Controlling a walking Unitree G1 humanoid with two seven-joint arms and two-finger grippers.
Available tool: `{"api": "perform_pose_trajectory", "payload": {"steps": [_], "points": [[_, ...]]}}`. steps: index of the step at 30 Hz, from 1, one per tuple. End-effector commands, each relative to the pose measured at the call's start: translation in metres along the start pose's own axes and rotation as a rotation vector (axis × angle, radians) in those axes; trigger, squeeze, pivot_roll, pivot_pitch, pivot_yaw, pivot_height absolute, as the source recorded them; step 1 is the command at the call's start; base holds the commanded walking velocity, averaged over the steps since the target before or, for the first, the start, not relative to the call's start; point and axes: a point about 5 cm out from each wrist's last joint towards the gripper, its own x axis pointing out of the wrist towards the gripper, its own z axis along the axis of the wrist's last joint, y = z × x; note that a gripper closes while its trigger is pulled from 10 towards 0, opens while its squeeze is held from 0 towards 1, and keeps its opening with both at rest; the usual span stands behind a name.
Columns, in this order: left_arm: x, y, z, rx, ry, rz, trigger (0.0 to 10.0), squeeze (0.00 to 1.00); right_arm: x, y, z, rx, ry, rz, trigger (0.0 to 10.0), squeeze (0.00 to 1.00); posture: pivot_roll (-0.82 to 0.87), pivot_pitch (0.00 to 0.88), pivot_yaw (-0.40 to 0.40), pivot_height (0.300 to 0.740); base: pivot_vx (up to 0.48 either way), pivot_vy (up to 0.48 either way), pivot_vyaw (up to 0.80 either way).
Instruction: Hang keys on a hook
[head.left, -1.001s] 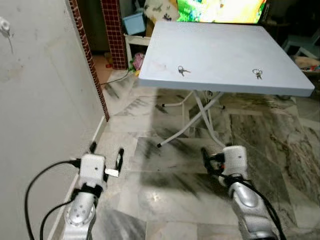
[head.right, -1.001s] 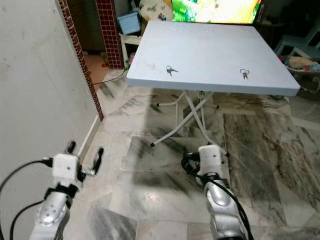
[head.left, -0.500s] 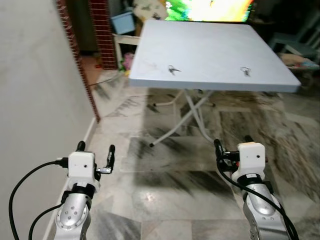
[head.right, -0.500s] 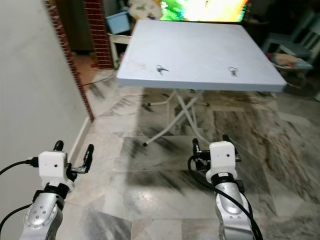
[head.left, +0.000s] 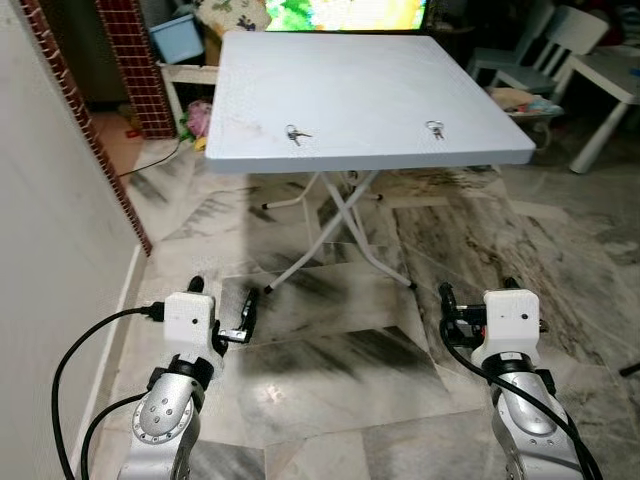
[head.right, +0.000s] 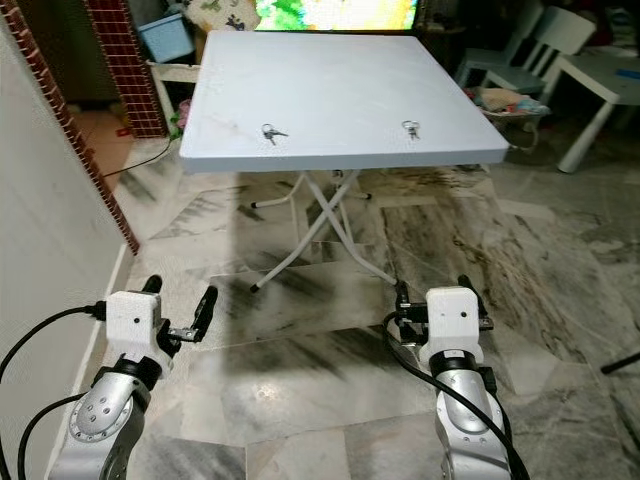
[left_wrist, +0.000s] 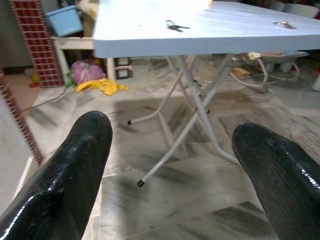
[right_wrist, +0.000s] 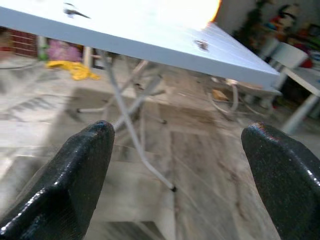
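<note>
A pale grey folding desk stands ahead on a marbled floor, its crossed white legs partly lost in the shadow under the top. Two sets of keys lie on it, well apart: one set of keys toward the robot's left and a second set of keys toward its right, both near the front edge. They are too small to tell how many keys each ring carries.

The left tool is held just above desk height, short of the desk, its two black fingers spread wide with nothing between them. The right tool is at about the same height, also spread wide and empty; its wrist view is blurred, so the keys there are only dark smudges.

A red-tiled wall edge runs along the left. Beyond the desk, a bright screen is cut off by the frame's top, and white chairs stand at the far right.
</note>
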Motion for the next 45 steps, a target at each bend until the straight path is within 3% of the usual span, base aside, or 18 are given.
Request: {"api": "perform_pose_trajectory", "payload": {"steps": [1,23,37,45], "points": [[-0.0013,-0.0020,-0.0006,-0.014,0.006,-0.016,10.0,0.00,0.0004,-0.0009,0.0048,-0.004,-0.016,0.000,10.0,0.00,0.00,0.021,-0.006,0.740,0.262,0.000,0.00],[-0.0010,-0.0059,-0.0007,-0.034,0.016,-0.069,10.0,0.00,0.0040,0.0003,0.0052,-0.006,-0.012,0.002,10.0,0.00,0.00,0.023,-0.004,0.740,0.381,0.000,0.00],[-0.0014,-0.0056,-0.0022,-0.032,0.028,-0.077,10.0,0.00,0.0062,0.0023,0.0045,-0.009,-0.007,0.010,10.0,0.00,0.00,0.021,-0.003,0.740,0.385,0.000,-0.75],[-0.0008,-0.0053,-0.0027,-0.032,0.031,-0.075,10.0,0.00,0.0060,0.0047,0.0075,-0.039,-0.029,0.029,10.0,0.00,0.00,0.020,-0.002,0.740,0.366,0.000,-0.10]]}}
